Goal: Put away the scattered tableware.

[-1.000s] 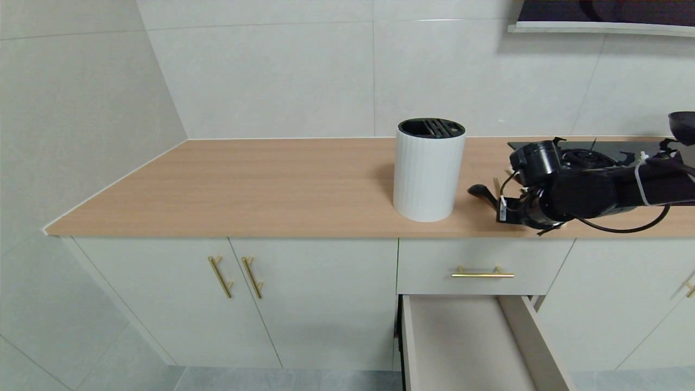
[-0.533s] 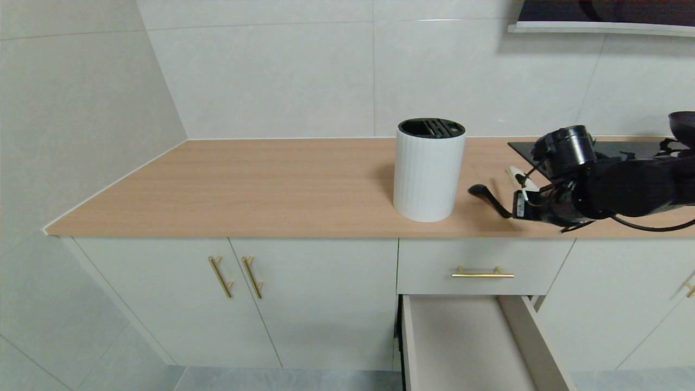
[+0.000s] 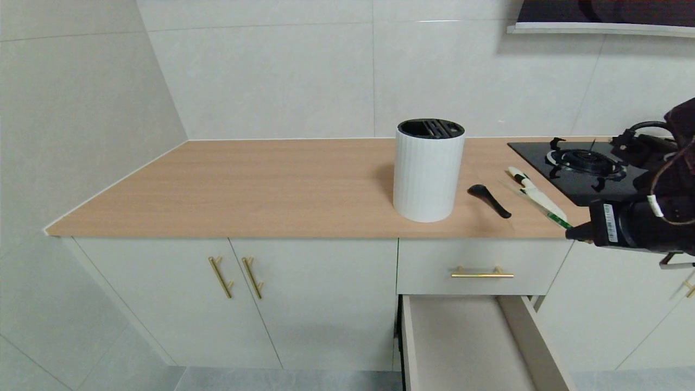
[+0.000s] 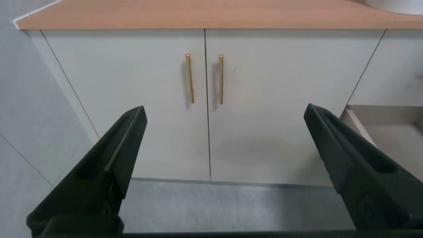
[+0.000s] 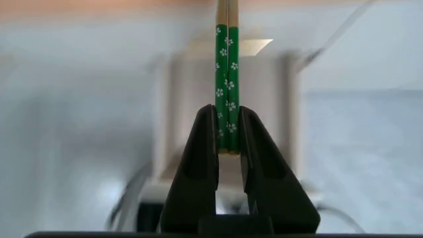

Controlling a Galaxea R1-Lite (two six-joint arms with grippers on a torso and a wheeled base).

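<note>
Chopsticks (image 5: 228, 66): one pair, two thin sticks lying side by side. Butt end is showing green with small white flower dots, going to pale wood further out.
Right hand (image 5: 228, 118) is clamping them: both fingers are pressing in on the green end, and the sticks are running straight out from between the fingertips to top centre of the right wrist frame.
In the head view the pair is sitting at right of centre. The green end is sitting at the hand by the front edge of the counter (image 3: 271, 184), and the pale end is pointing up-left across the counter. Can't tell if the tips are touching the counter.
A white knife (image 3: 535, 194) is lying just beside the sticks on their upper-right side, roughly parallel to them.
A black spoon (image 3: 488, 200) is lying between the knife and the white holder (image 3: 429, 174), near the holder's base but apart from it.
The stove (image 3: 583, 168) is sitting at upper right, past the knife.
The drawer (image 3: 461, 336) is standing open at the bottom of the frame, below the spoon.
Left hand (image 4: 225, 112) is hanging with its fingers wide, facing the cabinet doors (image 4: 132, 99) under the counter.
</note>
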